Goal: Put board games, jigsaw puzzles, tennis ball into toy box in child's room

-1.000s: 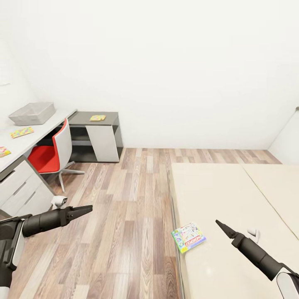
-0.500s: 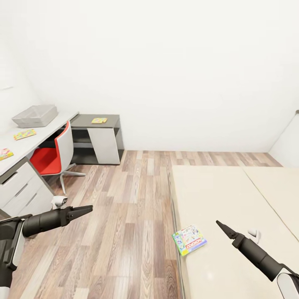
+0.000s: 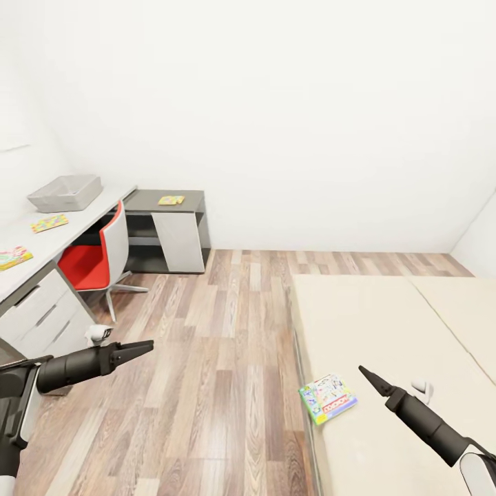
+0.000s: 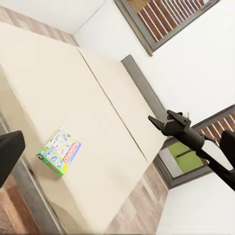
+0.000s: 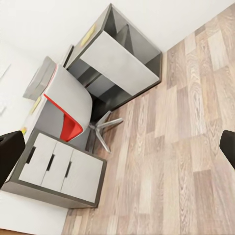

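A white-green-yellow board game (image 3: 328, 399) lies near the front left edge of the bed (image 3: 386, 324), just left of my right gripper (image 3: 363, 372), and also shows in the left wrist view (image 4: 59, 151). The grey toy box (image 3: 65, 192) stands on the table (image 3: 103, 207) at the far left. One jigsaw puzzle (image 3: 49, 222) lies on the pale top and another (image 3: 171, 200) on the dark section. A second board game (image 3: 14, 257) lies at the table's near end. The tennis ball is out of view. My left gripper (image 3: 146, 344) hangs over the floor. Both grippers are open and empty.
A red and white swivel chair (image 3: 93, 262) stands at the table, beside a grey drawer unit (image 3: 41, 310). Wood-plank floor (image 3: 220, 344) runs between the table and the bed. White walls close the room behind.
The whole view has shifted: table, bed and board game sit further right, so the camera has moved. Both arms keep the same pose.
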Robot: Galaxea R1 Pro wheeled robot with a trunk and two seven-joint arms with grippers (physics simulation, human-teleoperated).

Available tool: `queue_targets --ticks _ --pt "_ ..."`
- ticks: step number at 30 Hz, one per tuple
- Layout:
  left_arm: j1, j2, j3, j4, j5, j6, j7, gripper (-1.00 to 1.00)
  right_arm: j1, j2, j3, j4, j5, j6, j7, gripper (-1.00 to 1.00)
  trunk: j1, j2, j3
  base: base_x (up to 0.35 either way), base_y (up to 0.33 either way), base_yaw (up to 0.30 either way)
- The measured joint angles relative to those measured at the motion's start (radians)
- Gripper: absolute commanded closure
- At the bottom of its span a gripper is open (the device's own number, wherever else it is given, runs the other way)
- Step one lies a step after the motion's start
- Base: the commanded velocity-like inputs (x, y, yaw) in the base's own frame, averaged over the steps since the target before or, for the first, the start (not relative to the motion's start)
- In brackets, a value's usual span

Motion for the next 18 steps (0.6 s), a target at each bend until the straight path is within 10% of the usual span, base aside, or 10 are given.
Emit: queue_targets --ticks 18 --pt "0.0 0.001 0.001 0.0 0.0 0.001 0.0 -1.0 -0.002 0.002 -0.001 0.002 0.0 0.0 -0.002 -1.0 0.0 0.0 0.0 0.0 0.287 0.0"
